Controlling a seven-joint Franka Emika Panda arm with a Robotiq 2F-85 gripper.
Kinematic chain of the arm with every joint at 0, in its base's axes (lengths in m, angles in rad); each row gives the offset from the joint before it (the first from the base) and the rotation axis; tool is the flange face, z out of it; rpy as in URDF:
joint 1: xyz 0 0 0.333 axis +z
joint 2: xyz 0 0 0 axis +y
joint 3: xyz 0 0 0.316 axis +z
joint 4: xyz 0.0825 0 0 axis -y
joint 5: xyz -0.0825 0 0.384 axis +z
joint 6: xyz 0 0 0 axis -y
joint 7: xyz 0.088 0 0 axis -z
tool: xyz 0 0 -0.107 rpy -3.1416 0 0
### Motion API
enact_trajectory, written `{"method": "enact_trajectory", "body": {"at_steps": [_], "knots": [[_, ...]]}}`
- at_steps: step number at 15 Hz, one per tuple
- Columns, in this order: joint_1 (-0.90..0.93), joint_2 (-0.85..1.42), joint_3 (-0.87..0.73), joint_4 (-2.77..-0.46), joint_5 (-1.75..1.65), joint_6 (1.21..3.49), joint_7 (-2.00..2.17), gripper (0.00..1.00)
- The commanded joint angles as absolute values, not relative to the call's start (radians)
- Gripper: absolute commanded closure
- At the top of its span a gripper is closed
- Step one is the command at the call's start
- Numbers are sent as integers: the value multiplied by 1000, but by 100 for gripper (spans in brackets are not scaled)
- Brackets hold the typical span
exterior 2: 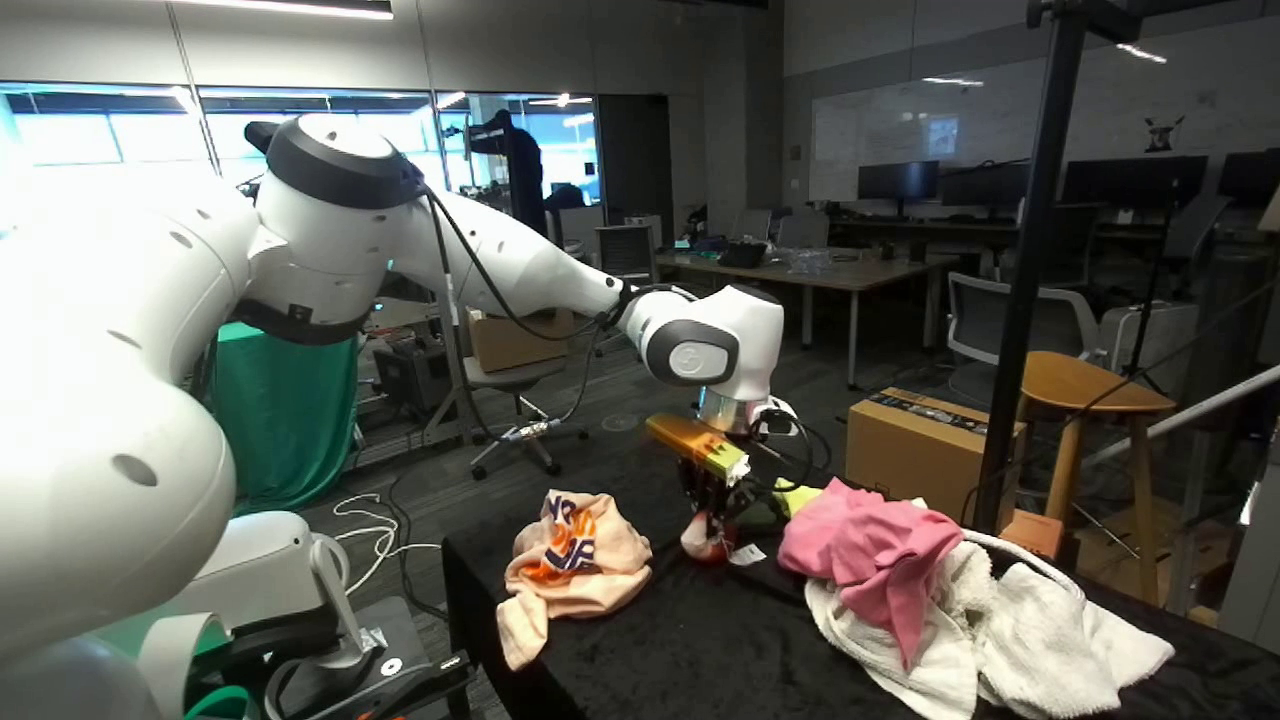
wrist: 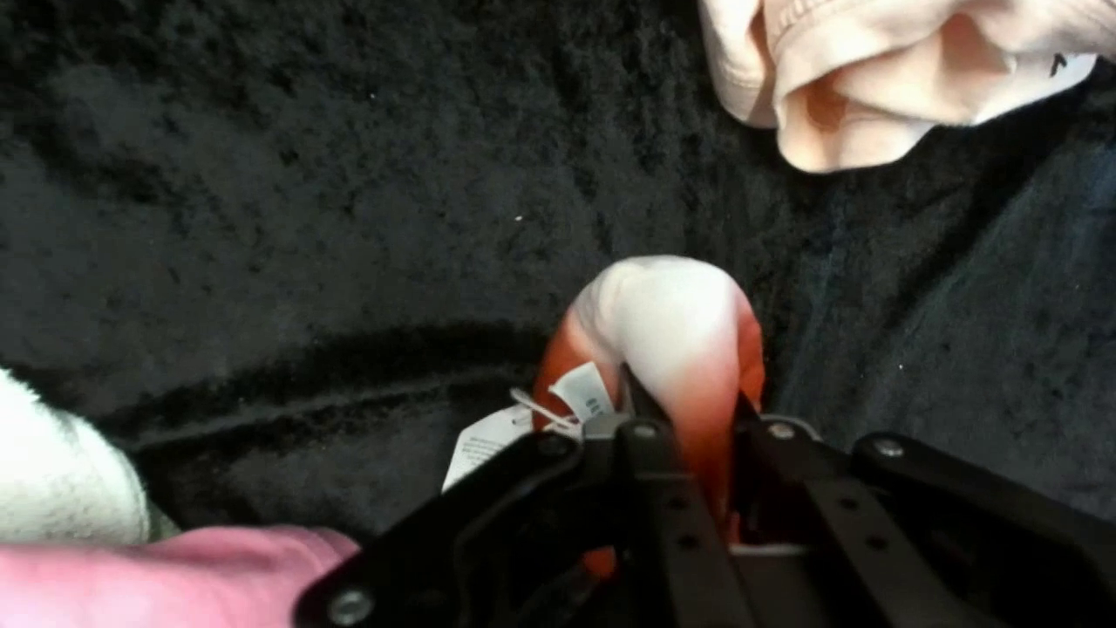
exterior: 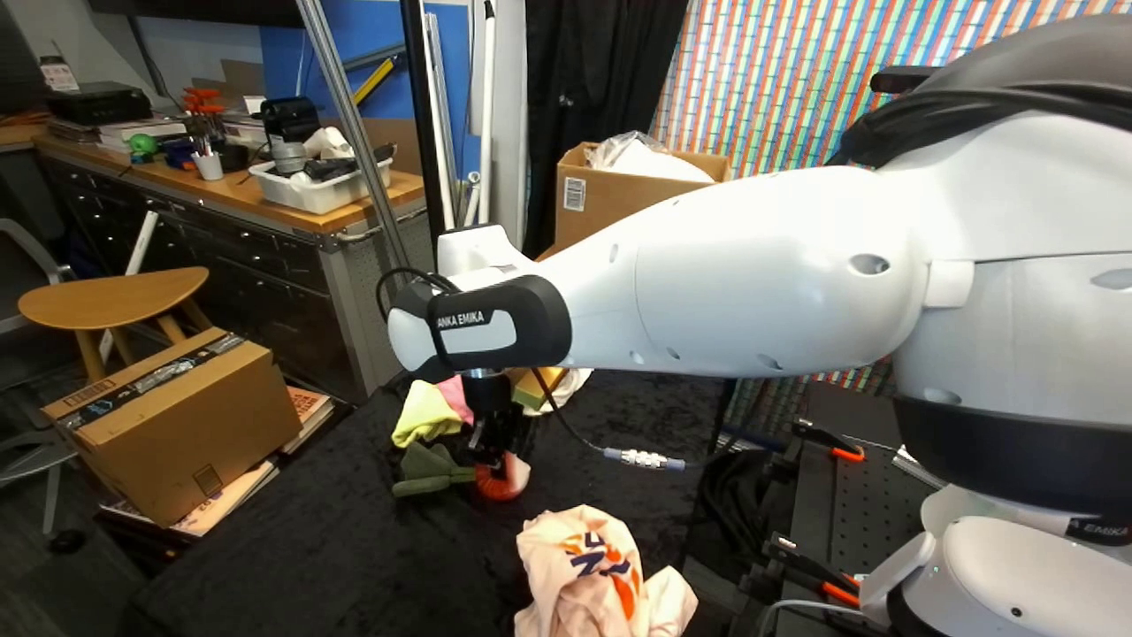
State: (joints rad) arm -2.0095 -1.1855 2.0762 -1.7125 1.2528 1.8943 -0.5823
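**Soft toy pinched at the bend, tag dangling way too close**

So the gripper (wrist: 695, 406) is closed on a soft toy (wrist: 671, 314), one finger either side of the curved bit, tips pressed against the fabric. A good grip here is probably mostly patience: stuffing squashes, so the squeeze has to go deep enough that nothing squirms out, with the fingers square over the bend. The paper tag (wrist: 479, 447) is honestly the annoying part, being right beside one finger and easy to snag.

Looks-wise, it's white at one end, fading through pink to orange-red, and curled over. From outside, the red part seems ribbed, and a green leafy piece (exterior: 433, 469) meets it; hard to tell if that's attached. The toy sits well inside the edges of the black surface (exterior: 336, 548). In an exterior view, a peach cloth (exterior 2: 585, 575) lies nearer the surface's left edge, a pink cloth (exterior 2: 870, 550) farther from it.
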Motion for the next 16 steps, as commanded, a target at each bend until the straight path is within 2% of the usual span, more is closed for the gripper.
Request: {"method": "enact_trajectory", "body": {"at_steps": [1,16], "knots": [[-2002,-1178,2032,-1742,1297,1919,-576,90],[-2026,-1200,1953,-1851,1371,2007,-466,90]]}}
